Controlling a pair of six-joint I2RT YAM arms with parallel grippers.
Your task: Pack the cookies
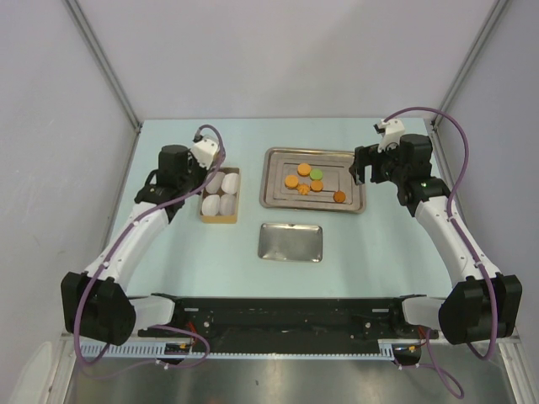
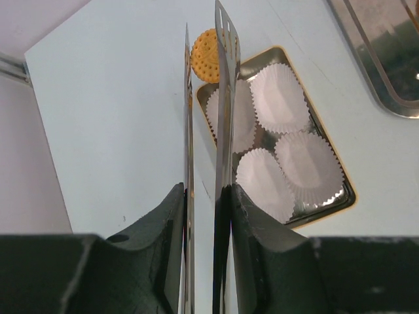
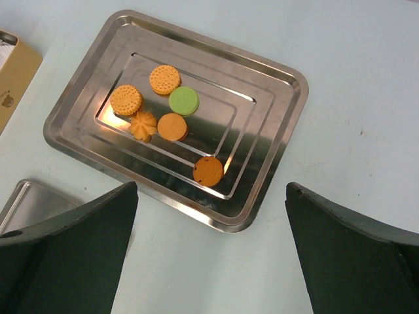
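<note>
**One cookie lifted, none packed yet**

We see one orange cookie point(image 2: 208, 55) apparently pinched in the nearly closed left gripper point(image 2: 201, 39) at the box's point(image 2: 347, 196) 11 o'clock corner. Its paper cups point(image 2: 281, 98) look empty. Six cookies point(image 3: 173, 127) remain on the tray point(image 3: 275, 98). At its 3 o'clock the right gripper point(image 3: 211, 186) gapes empty.

Orange cookies point(image 3: 165, 79) and one green cookie point(image 3: 184, 101); white pleated paper cups point(image 2: 281, 98)
</note>
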